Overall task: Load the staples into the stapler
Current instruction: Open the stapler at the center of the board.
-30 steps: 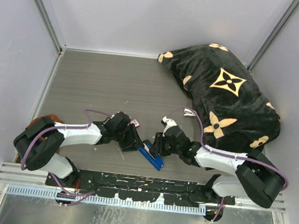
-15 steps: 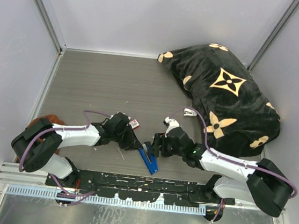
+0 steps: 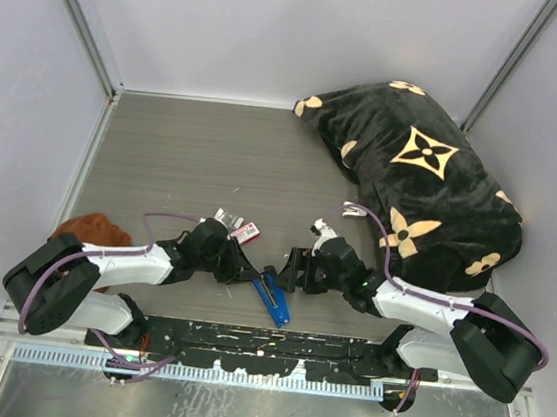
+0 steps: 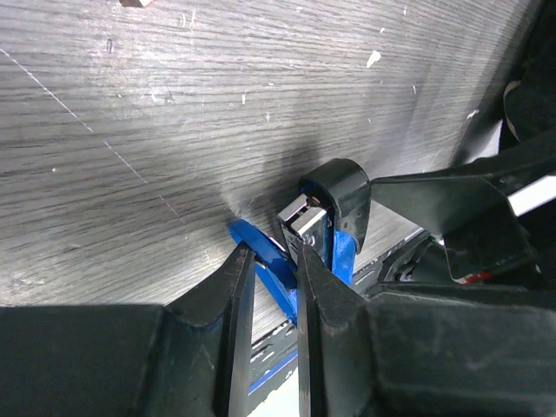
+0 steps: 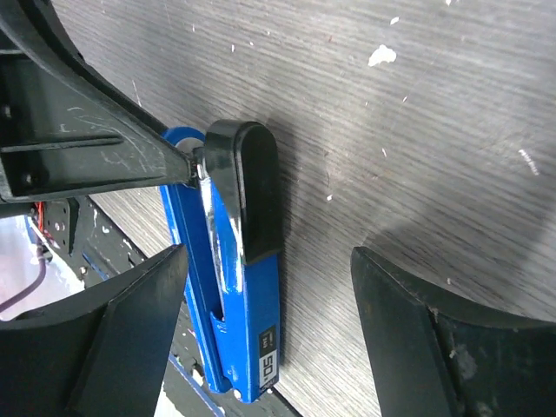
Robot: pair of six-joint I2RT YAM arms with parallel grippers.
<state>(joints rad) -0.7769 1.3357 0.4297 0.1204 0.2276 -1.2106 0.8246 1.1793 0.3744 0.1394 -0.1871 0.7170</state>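
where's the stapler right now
Top view: the stapler lies low centre on the table, between the left gripper and the right gripper.

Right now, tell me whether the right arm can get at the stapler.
Probably yes. The right gripper is open, and the stapler lies on the table between its fingers with nothing in the way. The left gripper pinches one end, so only the rest is free.

Surface: grey wood-grain board (image 3: 203, 160).
On it: slim blue stapler (image 3: 272, 299), black flower-patterned cloth bundle (image 3: 422, 185), small red-and-white box (image 3: 247, 230).
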